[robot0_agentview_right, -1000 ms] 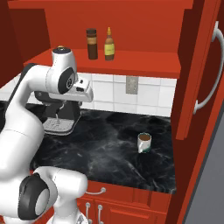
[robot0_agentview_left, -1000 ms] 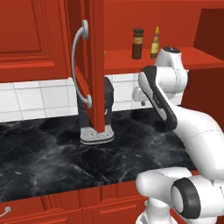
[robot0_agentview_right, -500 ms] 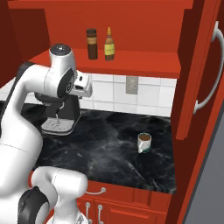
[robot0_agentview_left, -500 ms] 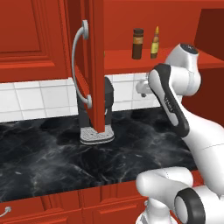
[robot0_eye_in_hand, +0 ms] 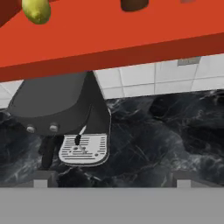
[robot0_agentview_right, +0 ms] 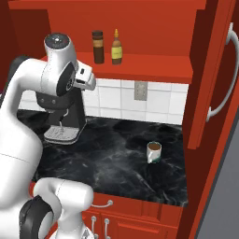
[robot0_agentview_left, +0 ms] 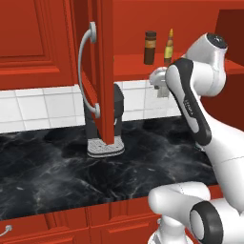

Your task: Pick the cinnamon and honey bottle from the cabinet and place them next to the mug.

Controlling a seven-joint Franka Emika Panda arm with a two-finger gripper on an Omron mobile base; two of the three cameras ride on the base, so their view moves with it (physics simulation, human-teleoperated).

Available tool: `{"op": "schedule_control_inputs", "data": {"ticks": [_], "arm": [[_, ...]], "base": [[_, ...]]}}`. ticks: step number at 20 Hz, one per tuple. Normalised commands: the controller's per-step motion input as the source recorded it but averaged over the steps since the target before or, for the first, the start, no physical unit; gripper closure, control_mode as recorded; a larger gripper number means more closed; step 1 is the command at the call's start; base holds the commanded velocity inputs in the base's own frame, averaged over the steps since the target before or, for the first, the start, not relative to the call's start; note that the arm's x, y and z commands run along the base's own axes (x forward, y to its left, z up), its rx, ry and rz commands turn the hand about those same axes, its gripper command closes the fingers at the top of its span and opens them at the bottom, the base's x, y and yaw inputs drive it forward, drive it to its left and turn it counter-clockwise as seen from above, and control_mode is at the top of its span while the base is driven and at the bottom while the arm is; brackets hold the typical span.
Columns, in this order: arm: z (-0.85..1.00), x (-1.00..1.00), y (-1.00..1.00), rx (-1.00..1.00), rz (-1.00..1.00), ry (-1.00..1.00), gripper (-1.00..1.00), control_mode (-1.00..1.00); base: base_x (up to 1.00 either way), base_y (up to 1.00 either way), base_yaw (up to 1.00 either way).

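Observation:
On the red shelf of the open cabinet [robot0_agentview_left: 124, 64] the cinnamon [robot0_agentview_left: 150, 47] [robot0_agentview_right: 98, 47] stands as a stout dark brown jar. The slim amber honey bottle [robot0_agentview_left: 168, 47] [robot0_agentview_right: 116, 48] is just right of it. My gripper [robot0_agentview_left: 158, 82] [robot0_agentview_right: 88, 79] [robot0_eye_in_hand: 112, 179] hangs below the shelf's front edge, under the two bottles, open and empty. Its fingertips [robot0_eye_in_hand: 41, 179] stand far apart in the hand view, where the base of the cinnamon [robot0_eye_in_hand: 133, 4] shows at the top. The mug [robot0_agentview_right: 153, 151] sits on the black counter to the right.
The cabinet door [robot0_agentview_left: 102, 71] with its curved grey handle [robot0_agentview_left: 86, 71] stands open left of the bottles. A black coffee machine [robot0_agentview_left: 107, 121] [robot0_agentview_right: 63, 116] [robot0_eye_in_hand: 57, 109] sits on the marble counter [robot0_agentview_right: 121, 158] below. A second open door [robot0_agentview_right: 212, 74] hangs at right.
The arm has straightened upward and the hand has risen a little toward the shelf's front edge. The bottles and mug have not moved.

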Motion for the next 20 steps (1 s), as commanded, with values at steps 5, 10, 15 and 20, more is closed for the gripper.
{"op": "schedule_control_inputs", "data": {"ticks": [5,10,15,20], "arm": [[0.55,0.00,0.00,0.02,-0.12,-0.12,-1.00,-1.00],[0.30,0.35,0.12,0.00,-0.13,-0.20,-1.00,-1.00],[0.33,0.58,0.19,0.00,-0.13,-0.21,-1.00,-1.00],[0.50,0.59,0.09,0.00,-0.10,-0.13,-1.00,-1.00]], "base": [[0.00,0.00,0.00],[0.00,0.00,0.00],[0.00,0.00,0.00],[0.00,0.00,0.00]]}}
